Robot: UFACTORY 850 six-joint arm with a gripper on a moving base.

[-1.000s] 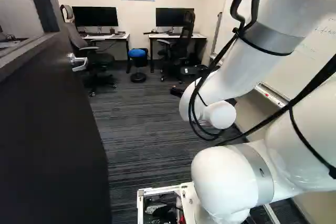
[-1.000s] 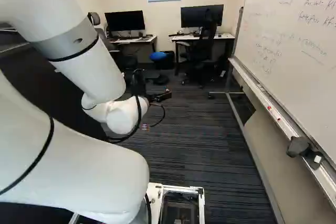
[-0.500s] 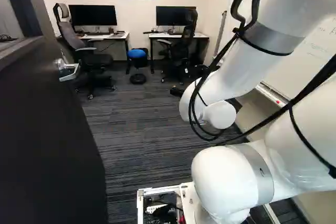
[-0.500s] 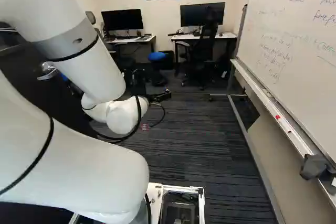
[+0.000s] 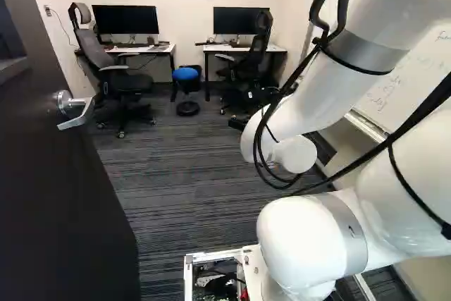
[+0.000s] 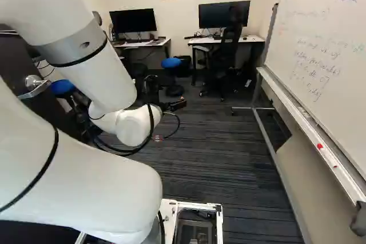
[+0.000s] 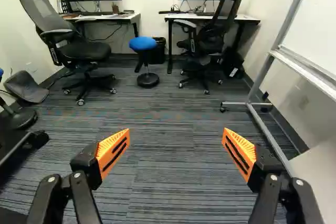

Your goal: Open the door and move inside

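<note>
- Left base view: the dark door (image 5: 63, 188) stood open along the left side, swung clear of the way into the office, its silver lever handle (image 5: 74, 109) near the door's edge.
- White arm (image 5: 317, 103) reached forward to the right of the door, apart from the handle.
- Black gripper (image 6: 166, 100) was open: in the wrist view its orange-padded fingers (image 7: 113, 152) stood wide apart over the striped carpet (image 7: 170, 156).
- Ahead of the gripper, a blue-topped stool (image 7: 143, 43) stood between two white desks, each bearing a dark monitor.
- Grey mesh-backed chair (image 5: 91, 51) stood by one desk (image 5: 144, 49), a black office chair (image 5: 257, 40) by the other (image 5: 232, 48).
- Right base view: a wheeled whiteboard (image 6: 320, 44) with handwriting lined the right side, a small red item (image 6: 319, 146) on its ledge; a second blue seat (image 6: 62, 87) showed between the door handle and the arm.
</note>
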